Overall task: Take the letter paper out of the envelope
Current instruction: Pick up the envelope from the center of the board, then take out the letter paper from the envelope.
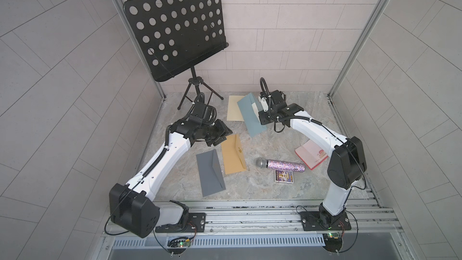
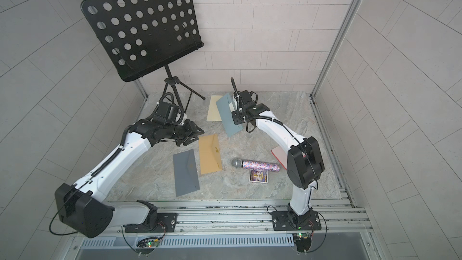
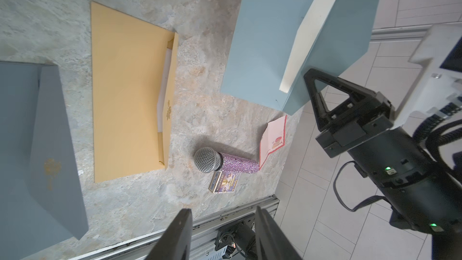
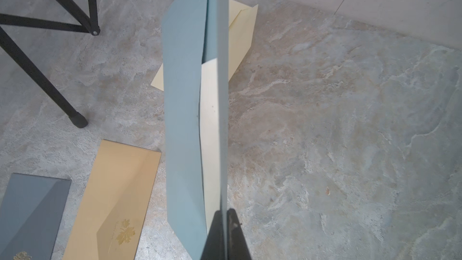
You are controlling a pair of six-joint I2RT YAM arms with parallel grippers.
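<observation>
Envelope (image 4: 182, 121), blue, holds cream letter (image 4: 210, 133); right gripper (image 4: 226, 215) pinches flap (image 4: 222, 83), probably; left gripper (image 3: 222, 211) spread.

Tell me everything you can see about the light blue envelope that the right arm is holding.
The light blue paper envelope is long and matte, and it is held tilted above the grey marbled table. Its flap stands open, pinched between the right gripper's fingers. A cream letter sheet shows inside the mouth.

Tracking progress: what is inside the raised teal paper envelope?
A cream folded letter sheet shows in the open mouth of the raised teal paper envelope; its deeper part is covered.
</observation>
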